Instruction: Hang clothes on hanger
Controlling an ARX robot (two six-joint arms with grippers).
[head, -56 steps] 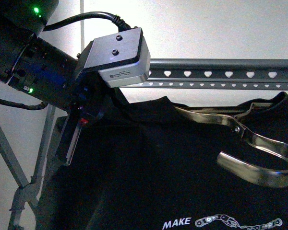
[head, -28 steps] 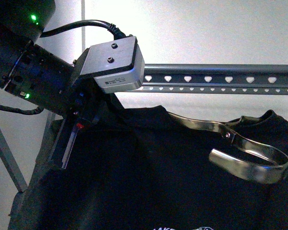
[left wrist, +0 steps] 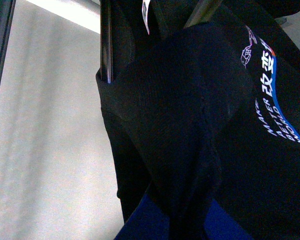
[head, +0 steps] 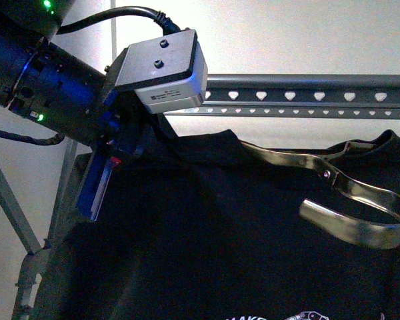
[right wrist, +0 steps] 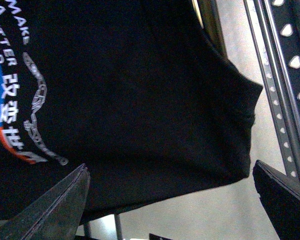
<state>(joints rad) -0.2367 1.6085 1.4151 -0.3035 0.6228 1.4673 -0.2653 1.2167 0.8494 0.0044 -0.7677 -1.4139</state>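
Observation:
The black T-shirt [head: 207,227] hangs in front of me on a small silver clothes hanger [head: 350,207] set in its collar. It is just below the dark grey rack rail [head: 307,97], which has heart-shaped holes. My left gripper [head: 99,197] is shut on the shirt's right shoulder. In the left wrist view its blue fingers [left wrist: 140,225] pinch bunched black cloth [left wrist: 190,115], with the print beside it. My right gripper [right wrist: 170,205] is open and empty, its fingers [right wrist: 55,210] spread below the shirt's edge [right wrist: 130,90]. The rail [right wrist: 290,65] is beside it.
The rack's crossed grey legs [head: 27,240] stand at the left, behind my left arm [head: 47,80]. A pale wall fills the background. The shirt covers most of the lower front view.
My left arm dipped and shifted left, then came back up and to the right. The shirt and silver hanger swayed with it. The grip on the shirt is unchanged.

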